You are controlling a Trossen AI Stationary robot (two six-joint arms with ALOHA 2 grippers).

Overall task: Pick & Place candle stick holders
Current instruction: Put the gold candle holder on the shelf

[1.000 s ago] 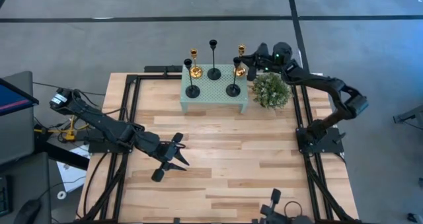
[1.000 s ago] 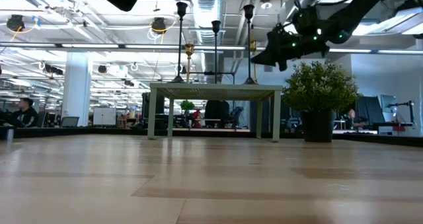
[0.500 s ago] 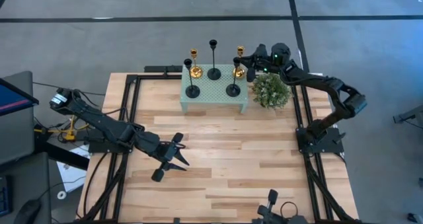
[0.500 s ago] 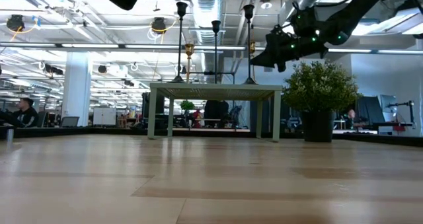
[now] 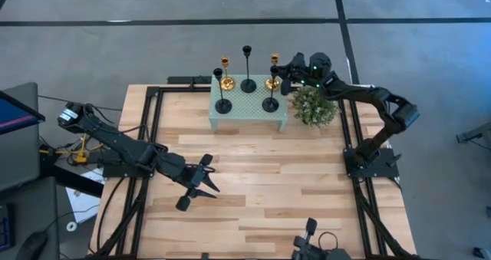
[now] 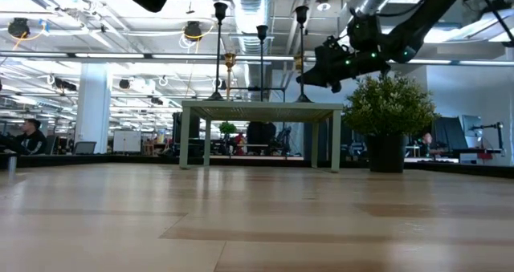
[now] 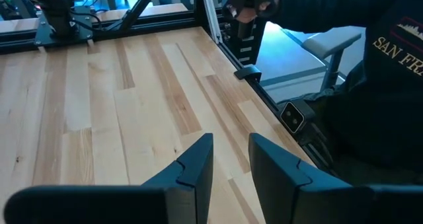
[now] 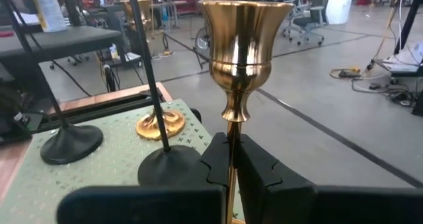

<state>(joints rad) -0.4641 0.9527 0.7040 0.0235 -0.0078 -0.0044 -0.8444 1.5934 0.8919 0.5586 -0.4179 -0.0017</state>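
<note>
Five candlestick holders are at the mint-green perforated stand (image 5: 249,110) at the table's far edge. Three black ones (image 5: 247,84) (image 5: 222,105) (image 5: 270,103) and one gold one (image 5: 226,83) stand on its top by their round bases. My right gripper (image 5: 285,76) is shut on the second gold holder (image 8: 244,32) over the stand's far right corner. Its base is hidden in the right wrist view. My left gripper (image 5: 204,179) is open and empty over the table's near left part. My right gripper pinches the gold holder's thin stem (image 8: 229,133), just below the cup, between its two fingers. The fingers come about level from the table's right and lie across the stem. The holder stands upright. Whether its base (image 5: 272,83) rests on the stand, I cannot tell.
A green potted plant (image 5: 314,105) stands right of the stand, under my right arm. The wooden table top (image 5: 261,183) between the stand and the near edge is bare. A person in a dark top (image 7: 370,85) is beside the table in the left wrist view.
My right gripper has gone a little toward the table's left with the gold holder, from the stand's right edge farther over its far right corner. The holder has stayed upright. My left arm has kept still.
</note>
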